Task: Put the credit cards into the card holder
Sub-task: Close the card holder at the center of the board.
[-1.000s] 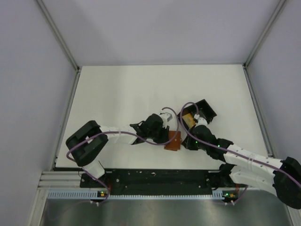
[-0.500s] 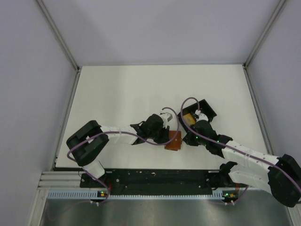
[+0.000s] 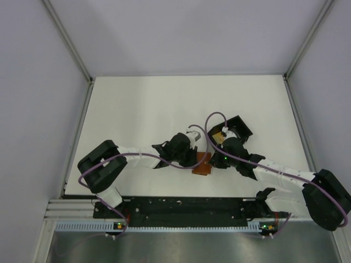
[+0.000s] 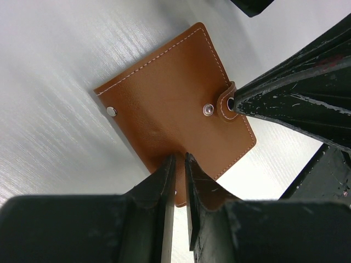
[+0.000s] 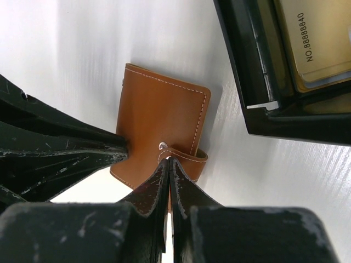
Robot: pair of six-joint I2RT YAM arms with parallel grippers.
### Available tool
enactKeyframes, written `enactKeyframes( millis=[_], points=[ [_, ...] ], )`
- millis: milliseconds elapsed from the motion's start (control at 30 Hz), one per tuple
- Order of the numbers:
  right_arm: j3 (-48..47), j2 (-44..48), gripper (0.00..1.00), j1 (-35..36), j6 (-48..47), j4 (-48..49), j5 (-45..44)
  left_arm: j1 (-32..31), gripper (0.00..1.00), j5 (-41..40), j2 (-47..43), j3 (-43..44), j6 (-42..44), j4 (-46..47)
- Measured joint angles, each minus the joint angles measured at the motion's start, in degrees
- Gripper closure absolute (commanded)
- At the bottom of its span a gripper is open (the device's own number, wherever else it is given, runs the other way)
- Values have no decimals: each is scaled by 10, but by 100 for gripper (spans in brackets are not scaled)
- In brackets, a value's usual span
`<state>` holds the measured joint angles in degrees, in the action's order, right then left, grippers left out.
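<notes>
The card holder (image 4: 164, 104), a brown leather wallet, lies folded flat on the white table (image 3: 137, 109). Its short tab (image 5: 189, 155) is off the snap stud (image 5: 163, 146). My left gripper (image 4: 180, 158) is pinched onto the holder's near edge, with leather showing in the thin gap between its fingers. My right gripper (image 5: 169, 160) is shut on the tip of the tab. In the top view both grippers, left (image 3: 193, 159) and right (image 3: 211, 162), meet over the holder (image 3: 202, 167). A tan-gold credit card (image 5: 312, 44) lies inside the black box (image 5: 258, 82); other cards are hidden.
The black open-frame slotted box (image 3: 237, 129) stands just behind and to the right of the holder, close to my right wrist. Grey walls enclose the table on three sides. A purple cable (image 3: 211, 123) loops above the right wrist.
My right arm has shifted slightly left beside the holder, and its jaws have closed on the tab. The left gripper has stayed on the holder's edge.
</notes>
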<state>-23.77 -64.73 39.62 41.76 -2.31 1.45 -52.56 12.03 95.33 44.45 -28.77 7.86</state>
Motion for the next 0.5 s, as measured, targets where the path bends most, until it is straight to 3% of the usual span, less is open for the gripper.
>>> enactKeyframes(
  millis=[500],
  points=[
    [0,-5,99,0,-2,10,-3,-2,77,9,5,16,11,-6]
  ],
)
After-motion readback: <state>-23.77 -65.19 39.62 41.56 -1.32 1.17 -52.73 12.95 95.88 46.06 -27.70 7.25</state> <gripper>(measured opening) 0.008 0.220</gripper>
